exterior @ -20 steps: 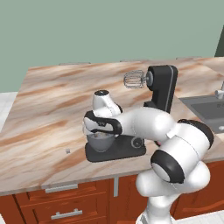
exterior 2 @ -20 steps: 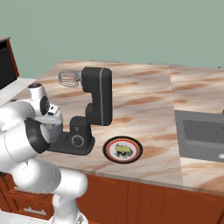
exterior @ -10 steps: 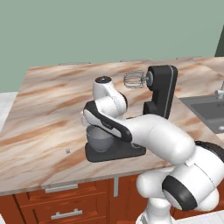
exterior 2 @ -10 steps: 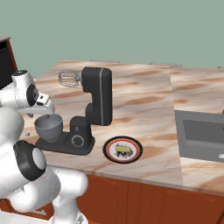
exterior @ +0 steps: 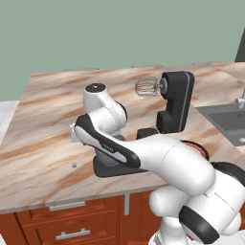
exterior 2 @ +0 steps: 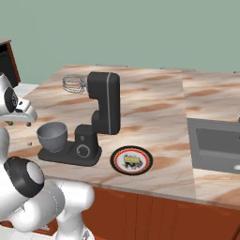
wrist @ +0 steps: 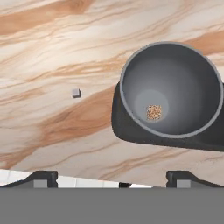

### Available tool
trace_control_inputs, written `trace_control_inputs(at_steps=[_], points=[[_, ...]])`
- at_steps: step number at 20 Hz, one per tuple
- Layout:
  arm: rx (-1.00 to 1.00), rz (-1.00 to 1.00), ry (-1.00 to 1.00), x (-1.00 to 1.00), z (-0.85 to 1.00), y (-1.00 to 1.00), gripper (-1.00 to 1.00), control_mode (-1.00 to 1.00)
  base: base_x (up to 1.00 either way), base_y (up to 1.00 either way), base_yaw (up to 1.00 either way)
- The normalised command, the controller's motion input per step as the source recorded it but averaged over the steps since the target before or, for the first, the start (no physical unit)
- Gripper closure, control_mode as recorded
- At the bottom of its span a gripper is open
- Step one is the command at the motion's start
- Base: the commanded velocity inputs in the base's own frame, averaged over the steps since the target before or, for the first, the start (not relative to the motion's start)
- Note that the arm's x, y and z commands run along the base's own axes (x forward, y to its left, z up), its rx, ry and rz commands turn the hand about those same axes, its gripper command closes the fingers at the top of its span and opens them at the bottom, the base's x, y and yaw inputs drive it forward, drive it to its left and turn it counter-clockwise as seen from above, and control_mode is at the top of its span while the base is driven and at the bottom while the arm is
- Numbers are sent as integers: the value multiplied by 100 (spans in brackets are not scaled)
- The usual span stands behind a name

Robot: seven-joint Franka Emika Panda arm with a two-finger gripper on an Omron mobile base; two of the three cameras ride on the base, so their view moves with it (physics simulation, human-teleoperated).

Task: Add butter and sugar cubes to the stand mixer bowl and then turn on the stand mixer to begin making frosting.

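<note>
Pincer (wrist: 112,177) spread wide, empty | sugar cube (wrist: 153,112) in bowl (wrist: 209,78) | second cube (wrist: 75,92) on counter (wrist: 52,52)

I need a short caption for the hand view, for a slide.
Open gripper beside the stand mixer bowl; one sugar cube on the counter.

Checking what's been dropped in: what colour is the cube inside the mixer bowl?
Speckled tan-brown cube at the bottom of the grey bowl; clearest in the hand view.

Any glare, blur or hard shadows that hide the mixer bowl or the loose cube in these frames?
Hand view: sharp, even light; the stand mixer bowl shows soft shading inside, no glare, and the sugar cube on the counter casts barely any shadow. Left base view: flat rendered light, but the arm covers the bowl. Right base view: crisp, bowl unobstructed.
</note>
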Motion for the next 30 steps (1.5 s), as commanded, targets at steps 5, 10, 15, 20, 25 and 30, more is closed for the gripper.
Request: trace_control_inputs(at_steps=[5, 10, 15, 20, 25, 30], points=[[0, 0, 8, -1, -9, 63, -100, -100, 0, 0, 0], [-1, 0, 6, 5, -41, 39, -100, -100, 0, 0, 0], [-6, -4, 0, 4, -47, 18, -100, -100, 0, 0, 0], [-3, -34, 0, 3, -23, 15, -100, -100, 0, 0, 0], [0, -41, 0, 20, -20, 11, -100, -100, 0, 0, 0], [-1, -36, 0, 19, -19, 10, -100, -100, 0, 0, 0]])
